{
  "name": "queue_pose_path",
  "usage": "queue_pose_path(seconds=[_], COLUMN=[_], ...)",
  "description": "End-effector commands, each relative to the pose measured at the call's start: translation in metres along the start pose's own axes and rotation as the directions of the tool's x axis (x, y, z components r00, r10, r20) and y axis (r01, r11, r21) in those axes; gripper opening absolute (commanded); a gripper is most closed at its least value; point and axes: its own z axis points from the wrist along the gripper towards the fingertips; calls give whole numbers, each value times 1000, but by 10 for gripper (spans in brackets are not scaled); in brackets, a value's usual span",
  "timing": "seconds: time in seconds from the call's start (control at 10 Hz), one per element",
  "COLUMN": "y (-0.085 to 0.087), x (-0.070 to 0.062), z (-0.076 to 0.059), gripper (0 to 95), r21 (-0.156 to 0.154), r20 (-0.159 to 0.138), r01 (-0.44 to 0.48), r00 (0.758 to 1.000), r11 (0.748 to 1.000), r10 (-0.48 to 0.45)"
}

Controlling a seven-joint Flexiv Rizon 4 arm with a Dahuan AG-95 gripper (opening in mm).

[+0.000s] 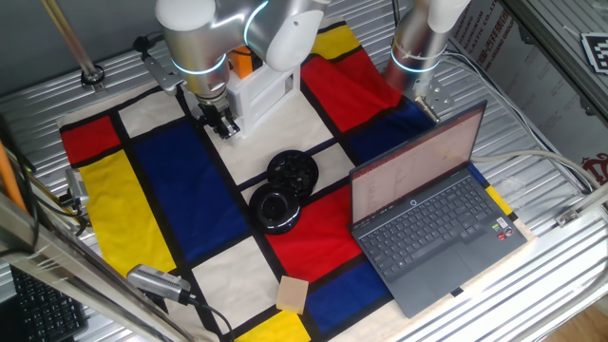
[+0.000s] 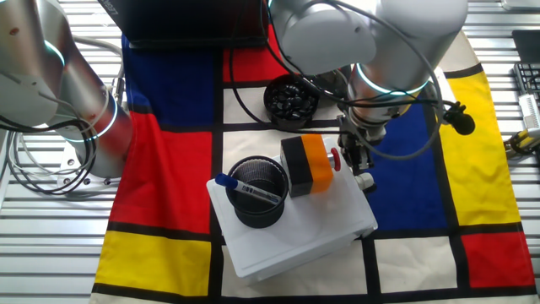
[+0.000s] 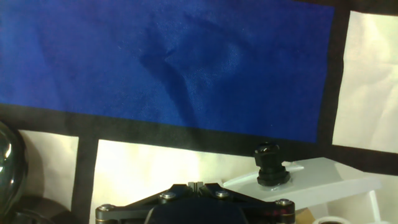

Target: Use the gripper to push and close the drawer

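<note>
The small white cabinet (image 2: 291,224) serves as the landmark: it sits on the colour-block cloth (image 1: 171,190) with a black mesh cup (image 2: 257,203) holding a blue-capped pen (image 2: 245,187) and a black-and-orange block (image 2: 305,165) on its top. The gripper (image 1: 220,123) hangs low at the cabinet's front corner, close beside it, and the hand view shows a white plastic edge with a small black knob (image 3: 269,167) right next to the fingers' base; I take that edge to be the drawer (image 3: 311,183), seemingly only a little way out, though no view shows clearly how far it stands open. The jaws look drawn close together in both fixed views, holding nothing, but the fingertips are partly hidden, so their exact gap is unclear. The main risk, as I judge it, is an off-centre push: contact near the corner rather than the middle of the drawer front could twist the light cabinet on the cloth instead of sliding the tray in. The cloth could also bunch under it and carry the whole box along. A skewed shove might tip the mesh cup or knock the block off the top. The fingers could also snag on the black knob and slip past the front.
</note>
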Motion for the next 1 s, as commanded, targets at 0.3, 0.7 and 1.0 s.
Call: queue_pose_path(seconds=[0.3,0.7,1.0], y=[0,-4,-7], x=[0,1,4], z=[0,-1,-2], gripper=[0,0,0], r21=[25,30,31], r20=[-9,-16,-21], r01=[3,8,9], r00=[1000,1000,1000], r11=[1000,1000,999], r10=[-3,-8,-8])
